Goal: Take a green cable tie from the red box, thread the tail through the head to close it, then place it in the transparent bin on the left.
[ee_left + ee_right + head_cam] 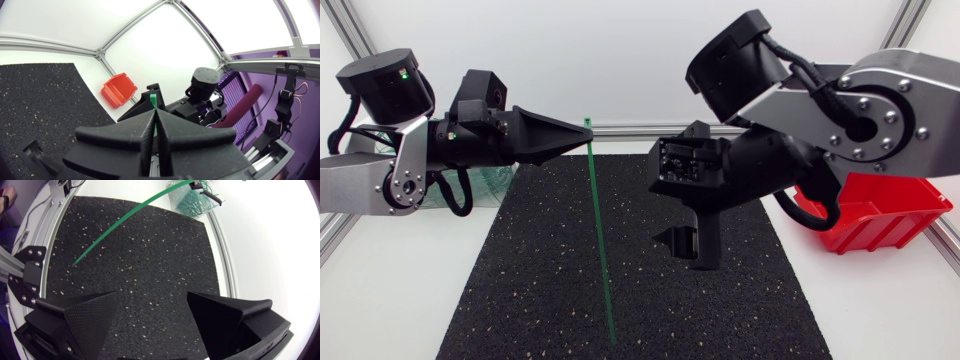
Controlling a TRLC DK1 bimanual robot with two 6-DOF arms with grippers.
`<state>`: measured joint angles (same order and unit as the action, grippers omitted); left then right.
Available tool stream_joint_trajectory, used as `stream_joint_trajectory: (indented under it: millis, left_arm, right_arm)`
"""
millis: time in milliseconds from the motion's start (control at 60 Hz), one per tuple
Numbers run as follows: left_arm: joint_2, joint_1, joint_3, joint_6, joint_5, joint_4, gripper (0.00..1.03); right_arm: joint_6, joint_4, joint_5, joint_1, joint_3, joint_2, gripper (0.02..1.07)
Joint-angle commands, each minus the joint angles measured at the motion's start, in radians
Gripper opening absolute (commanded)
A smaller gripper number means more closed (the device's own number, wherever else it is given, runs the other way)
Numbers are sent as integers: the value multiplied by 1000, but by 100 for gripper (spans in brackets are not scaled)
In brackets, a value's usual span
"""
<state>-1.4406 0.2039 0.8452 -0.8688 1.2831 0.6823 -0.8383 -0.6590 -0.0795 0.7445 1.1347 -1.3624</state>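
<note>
Where left gripper (588,140) clamps, tie (601,240) hangs.

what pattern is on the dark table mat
The rough black mat is flecked with small pale speckles; the right wrist view shows it best.

Bright, even light, faint shadows

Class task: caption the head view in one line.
Left gripper holds a green cable tie over the mat; right gripper open.
</note>
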Motion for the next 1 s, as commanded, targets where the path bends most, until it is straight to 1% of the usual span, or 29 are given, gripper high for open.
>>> stream_joint_trajectory:
  millis: [0,50,183,250,283,450,517,567,667,783,817,867,900,983]
  left_arm:
    - [-24,-9,31,-39,18,11,4]
    - [-32,-9,32,-39,18,11,4]
    - [-44,-11,35,-39,18,13,4]
    - [-46,-14,37,-39,18,14,4]
    - [-46,-14,37,-39,18,14,4]
    - [-52,-17,35,-39,18,14,4]
    - [-55,-17,35,-38,16,14,4]
    - [-55,-17,34,-36,16,16,4]
    - [-55,-17,32,-36,16,17,4]
    - [-53,-17,22,-33,16,17,4]
    - [-53,-17,18,-32,16,17,4]
    - [-52,-14,6,-18,16,19,4]
    - [-52,-9,-5,-1,16,20,4]
    - [-52,-1,-23,40,16,20,4]
  right_arm:
    - [-58,-7,67,33,25,-23,103]
    - [-62,-10,124,67,19,-21,103]
    - [-64,-22,132,127,22,-9,102]
    - [-70,7,228,156,11,-32,102]
    - [-101,21,279,174,-1,-44,102]
    - [-143,9,406,200,-9,-107,102]
    - [-153,47,486,208,-16,-119,102]
    - [-168,55,503,214,-23,-119,102]
    - [-183,-33,503,227,-18,-118,102]
    - [-114,-22,546,248,-21,-139,102]
    - [-105,9,569,253,-29,-141,102]
    - [-114,107,580,254,-66,-124,102]
    - [-140,214,580,254,-110,-98,102]
    - [-271,476,580,253,-250,-23,102]
